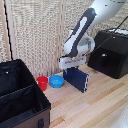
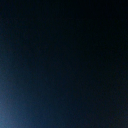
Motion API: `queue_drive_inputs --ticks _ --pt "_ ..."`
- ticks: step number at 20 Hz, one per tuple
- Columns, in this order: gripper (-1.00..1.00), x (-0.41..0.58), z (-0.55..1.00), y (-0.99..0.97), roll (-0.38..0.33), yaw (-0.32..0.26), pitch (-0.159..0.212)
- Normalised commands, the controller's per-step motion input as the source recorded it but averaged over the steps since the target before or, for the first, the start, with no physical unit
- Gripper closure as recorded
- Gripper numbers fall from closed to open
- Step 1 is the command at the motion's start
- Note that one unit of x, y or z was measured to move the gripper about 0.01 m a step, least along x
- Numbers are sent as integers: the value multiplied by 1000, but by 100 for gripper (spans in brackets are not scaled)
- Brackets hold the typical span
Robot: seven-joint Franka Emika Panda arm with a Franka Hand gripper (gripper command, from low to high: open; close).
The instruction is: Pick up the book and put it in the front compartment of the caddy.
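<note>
The dark navy book (image 1: 77, 79) stands upright on its edge on the wooden table, leaning slightly. My gripper (image 1: 70, 65) sits right at the book's top edge, only one finger showing, in front of the cover, so its state does not show. The wrist view is filled by the dark blue cover of the book (image 2: 64, 64). The black fabric caddy (image 1: 20, 95) stands at the exterior view's left, open-topped, with an inner divider splitting it into a rear and a front compartment.
A red cup (image 1: 42, 82) and a blue bowl (image 1: 56, 81) sit on the table between the caddy and the book. A rigid black box (image 1: 111, 52) with a knob stands at the exterior view's right. A slatted screen backs the scene.
</note>
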Motion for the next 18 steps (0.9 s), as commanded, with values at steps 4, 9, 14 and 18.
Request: queue_drive_inputs --ticks 4,9,14,18 --pt "100 0 -14 0 0 -1 -12" --pt "100 0 277 -3 0 -65 -81" --pt "100 3 978 -171 0 -210 0" --pt "100 36 1000 -204 0 -178 13"
